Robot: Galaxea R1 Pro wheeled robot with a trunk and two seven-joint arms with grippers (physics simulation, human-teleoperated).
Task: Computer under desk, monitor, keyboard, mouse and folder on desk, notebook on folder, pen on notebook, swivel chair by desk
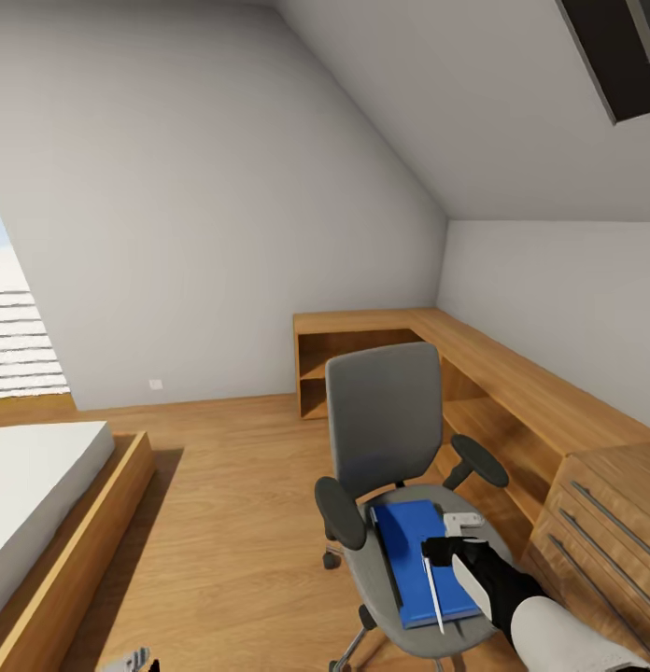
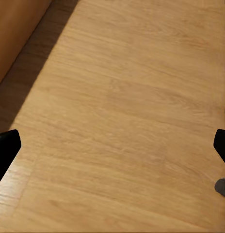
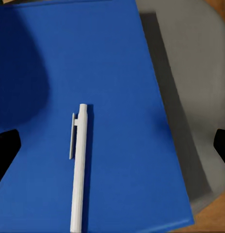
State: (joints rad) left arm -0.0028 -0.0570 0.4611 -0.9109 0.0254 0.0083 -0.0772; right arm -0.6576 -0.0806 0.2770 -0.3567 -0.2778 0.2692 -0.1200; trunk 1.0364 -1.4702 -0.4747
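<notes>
Right end effector (image 3: 112, 141) hangs spread wide over my pen (image 3: 78, 170), which lies on the folder (image 3: 117, 97) on the chair (image 1: 381, 420). Left end effector (image 2: 112, 143), fingers parted, faces floor (image 2: 122, 97); no notebook beneath.

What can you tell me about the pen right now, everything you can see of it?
The pen is a slim, pale silvery-white stick with a small clip along one side near one end, plastic or metal by its look. It lies flat on the bright blue folder, running roughly along the folder's length, near its middle in the head view. The folder rests on the swivel chair seat. The right end effector hovers open above it; nothing grips the pen.
</notes>
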